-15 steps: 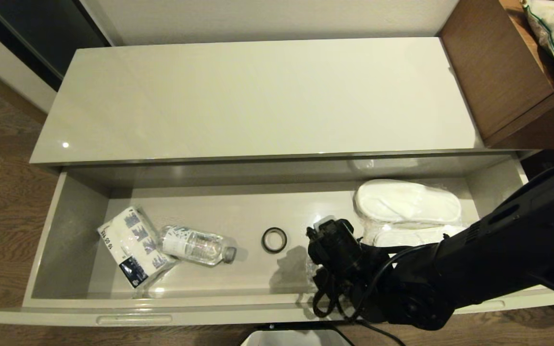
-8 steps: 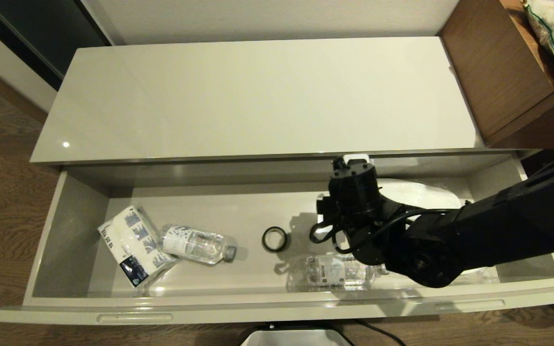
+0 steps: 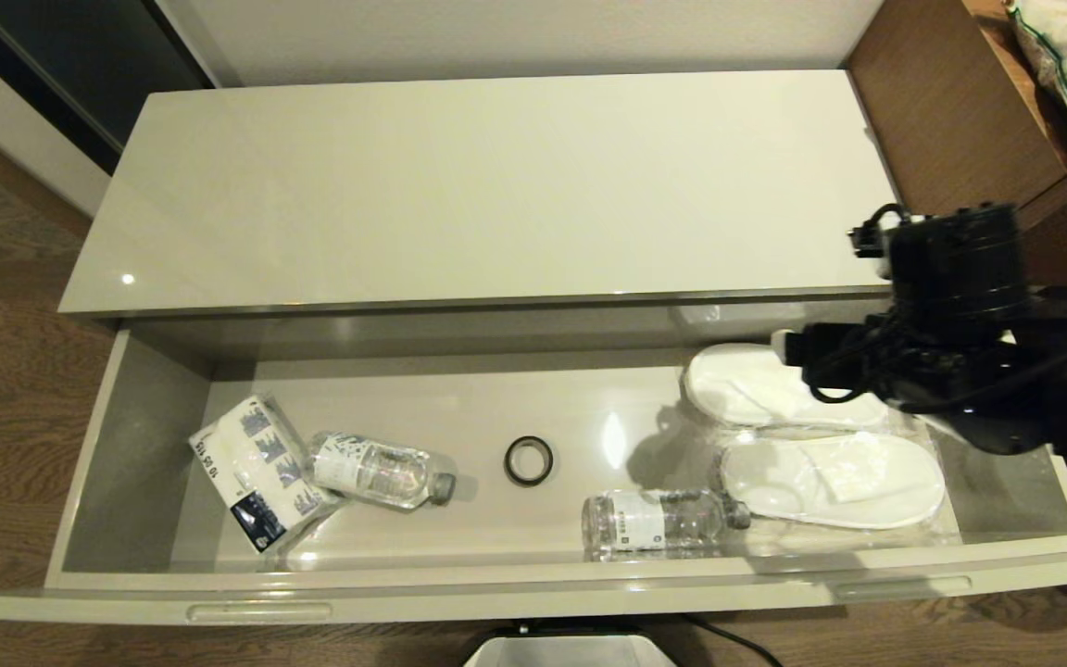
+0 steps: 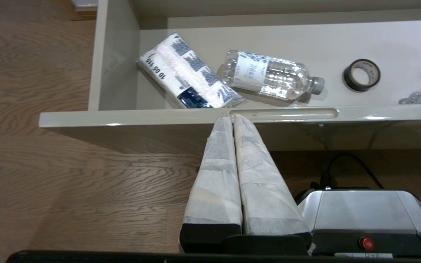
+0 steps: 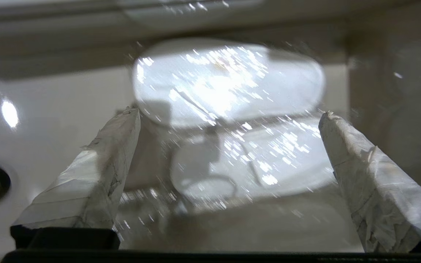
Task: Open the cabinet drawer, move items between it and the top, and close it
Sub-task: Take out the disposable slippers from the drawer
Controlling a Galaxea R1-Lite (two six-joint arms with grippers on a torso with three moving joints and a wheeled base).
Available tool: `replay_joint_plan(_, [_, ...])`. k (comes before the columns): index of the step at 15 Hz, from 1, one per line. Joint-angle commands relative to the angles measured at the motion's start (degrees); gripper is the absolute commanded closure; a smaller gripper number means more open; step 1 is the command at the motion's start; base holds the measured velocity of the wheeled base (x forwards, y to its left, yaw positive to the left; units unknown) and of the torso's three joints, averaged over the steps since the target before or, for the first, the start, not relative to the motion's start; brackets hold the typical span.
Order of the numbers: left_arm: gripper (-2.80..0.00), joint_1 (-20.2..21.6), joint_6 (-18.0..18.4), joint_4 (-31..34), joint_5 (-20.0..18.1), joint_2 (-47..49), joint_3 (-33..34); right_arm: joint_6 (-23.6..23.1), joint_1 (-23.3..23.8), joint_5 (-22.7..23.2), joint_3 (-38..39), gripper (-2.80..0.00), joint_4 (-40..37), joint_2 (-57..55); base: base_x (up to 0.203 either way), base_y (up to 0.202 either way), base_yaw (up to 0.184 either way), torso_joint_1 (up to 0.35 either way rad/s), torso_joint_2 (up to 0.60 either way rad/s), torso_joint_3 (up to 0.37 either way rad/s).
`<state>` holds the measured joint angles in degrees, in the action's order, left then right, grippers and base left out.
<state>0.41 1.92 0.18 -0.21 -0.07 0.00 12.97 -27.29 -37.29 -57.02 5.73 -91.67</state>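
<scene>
Drawer (image 3: pixel 533 593) is pulled right out, long axis running left-right, glossy grey-beige. From the left inside: a blue-printed tissue pack (image 3: pixel 256 472), a clear bottle (image 3: pixel 376 472) lying on its side with the cap pointing right, a black tape ring (image 3: pixel 528 460), and another bottle (image 3: pixel 659 523). At the right end sit the two flat white slippers (image 3: pixel 830 482) in crinkly clear plastic, lengthwise left-right. Left gripper (image 4: pixel 232 117) is parked by the drawer front, fingers pressed together. Right gripper (image 5: pixel 228 117) hovers over the slippers, spread wide, holding nothing. Cream top (image 3: pixel 496 185) is behind.
</scene>
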Motion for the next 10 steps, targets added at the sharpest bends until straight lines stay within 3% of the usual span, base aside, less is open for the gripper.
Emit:
replay_joint_plan(1, [0.00,0.02,0.01,-0.01,0.03,0.07,0.09,2.27,2.74,4.20,1.11,-2.80,-20.59,14.06,0.000,0.000,0.000,0.000,0.00,0.000])
replay_joint_plan(3, [0.00,-0.06,0.01,-0.01,0.02,0.07,0.09,15.87,3.46,7.72,1.74,-2.80,-31.77,17.49,0.000,0.000,0.000,0.000,0.00,0.000])
replay_joint_plan(4, [0.00,-0.03,0.01,-0.01,0.03,0.07,0.09,23.87,3.62,11.14,2.09,-2.80,-35.33,18.82,0.000,0.000,0.000,0.000,0.00,0.000])
replay_joint_plan(6, [0.00,-0.05,0.01,-0.01,0.03,0.07,0.09,35.52,3.89,20.83,3.78,-2.80,-38.64,20.75,0.000,0.000,0.000,0.000,0.00,0.000])
replay_joint_plan(7, [0.00,-0.06,0.01,-0.01,0.03,0.07,0.09,37.93,4.02,23.71,4.46,-2.80,-38.91,20.21,0.000,0.000,0.000,0.000,0.00,0.000])
replay_joint_plan(10, [0.00,-0.05,0.01,-0.01,0.03,0.07,0.09,43.44,4.21,26.03,4.79,-2.80,-38.11,12.47,0.000,0.000,0.000,0.000,0.00,0.000])
